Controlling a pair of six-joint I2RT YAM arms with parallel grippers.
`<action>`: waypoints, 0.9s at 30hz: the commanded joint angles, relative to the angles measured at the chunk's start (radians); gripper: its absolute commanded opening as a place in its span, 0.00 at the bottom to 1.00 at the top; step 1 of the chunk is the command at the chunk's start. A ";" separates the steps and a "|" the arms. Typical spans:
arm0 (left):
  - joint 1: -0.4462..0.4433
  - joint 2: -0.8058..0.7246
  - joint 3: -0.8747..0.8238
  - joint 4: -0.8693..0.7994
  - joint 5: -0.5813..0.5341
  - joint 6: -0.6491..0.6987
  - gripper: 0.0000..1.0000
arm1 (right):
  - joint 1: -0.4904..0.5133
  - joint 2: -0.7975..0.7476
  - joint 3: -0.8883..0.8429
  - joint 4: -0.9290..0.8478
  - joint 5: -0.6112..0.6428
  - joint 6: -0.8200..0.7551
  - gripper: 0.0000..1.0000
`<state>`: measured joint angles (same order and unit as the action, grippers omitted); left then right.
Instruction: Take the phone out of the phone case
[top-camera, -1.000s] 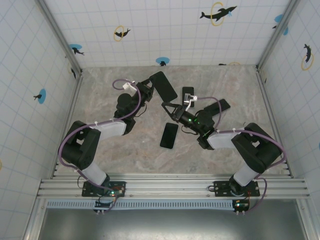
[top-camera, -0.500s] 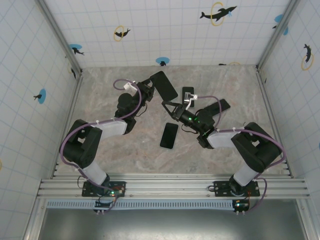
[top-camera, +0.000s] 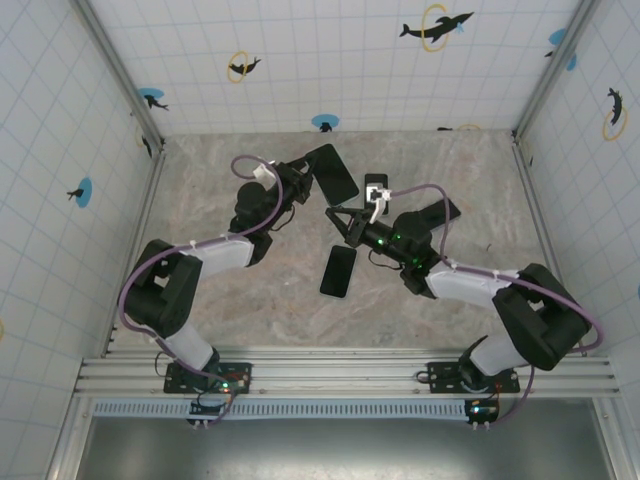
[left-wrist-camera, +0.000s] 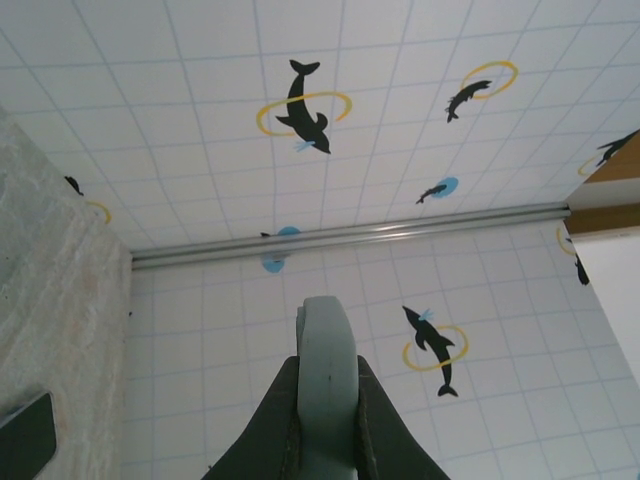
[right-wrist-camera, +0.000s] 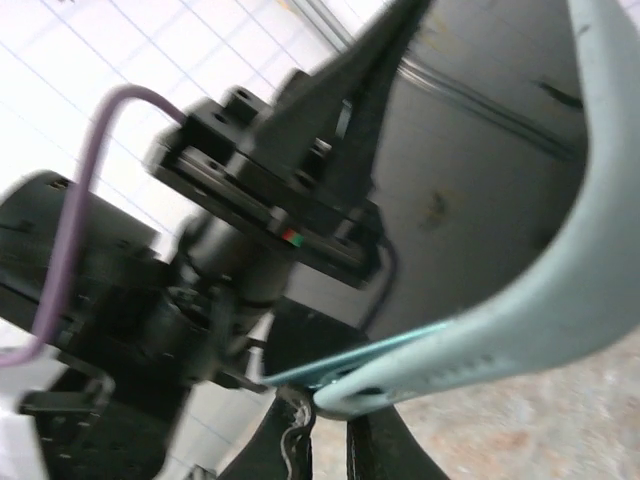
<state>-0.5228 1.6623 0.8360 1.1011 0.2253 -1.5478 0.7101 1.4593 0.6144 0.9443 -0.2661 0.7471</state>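
Wrist cameras are showing left gripper (left-wrist-camera: 327, 395) and right gripper (right-wrist-camera: 328, 412) both pinching the teal phone case (left-wrist-camera: 326, 350); overhead, a phone (top-camera: 339, 270) is lying nearby.

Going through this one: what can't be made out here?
- Whether the phone case holds a phone: the top view shows one dark face; the left wrist view shows it edge-on in the left gripper.
- The case's full outline: the right wrist view is blurred and the frame crops it above the right gripper.
- The dark slab: top view, partly under the right arm.
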 joint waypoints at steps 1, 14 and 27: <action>-0.016 -0.075 0.038 0.066 0.072 -0.043 0.00 | -0.032 0.008 0.010 -0.150 0.096 -0.101 0.00; 0.015 -0.108 0.050 -0.054 0.136 0.176 0.00 | -0.074 -0.071 -0.008 -0.167 -0.006 -0.106 0.30; 0.142 -0.030 0.252 -0.172 0.585 0.625 0.00 | -0.261 -0.238 0.017 -0.474 -0.394 -0.456 0.59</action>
<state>-0.3988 1.6333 1.0248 0.9199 0.6510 -1.0859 0.4713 1.2537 0.6018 0.5922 -0.5282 0.4534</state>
